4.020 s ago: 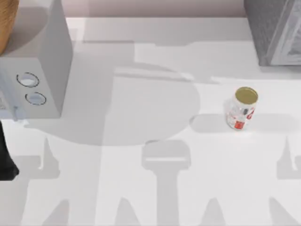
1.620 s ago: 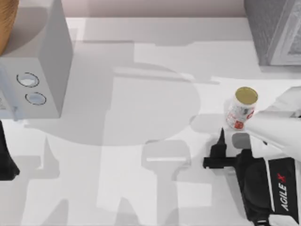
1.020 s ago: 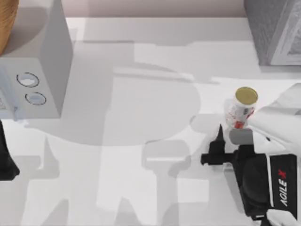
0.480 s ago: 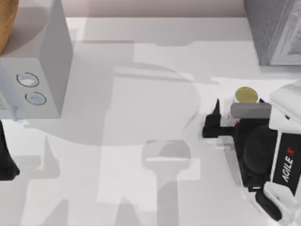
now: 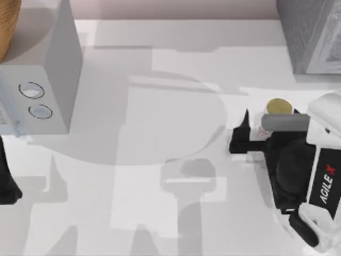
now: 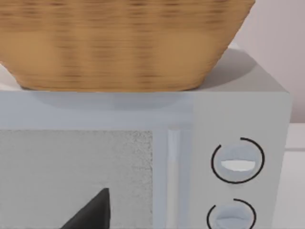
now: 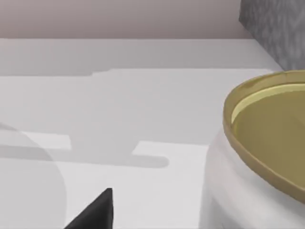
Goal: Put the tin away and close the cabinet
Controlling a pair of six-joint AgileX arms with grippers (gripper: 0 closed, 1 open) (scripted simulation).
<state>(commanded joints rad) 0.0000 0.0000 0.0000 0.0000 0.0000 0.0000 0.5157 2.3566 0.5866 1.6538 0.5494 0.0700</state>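
Reaching in from the table's right side, the right gripper [image 5: 259,132] has its fingers spread, one black fingertip [image 5: 244,121] out at the tin's [image 5: 278,107] nine o'clock. The tin stands upright on the white table [image 5: 160,213]. The cabinet [image 5: 309,32] sits toward one o'clock of it. The left arm [image 5: 6,184] is parked at the left edge.

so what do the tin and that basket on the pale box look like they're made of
The tin looks like metal: a gold, smooth, rimmed top above a white wall, probably a label. The basket looks like woven wicker or straw, tan with a banded matte weave. Being rendered, both are guesses from looks alone.
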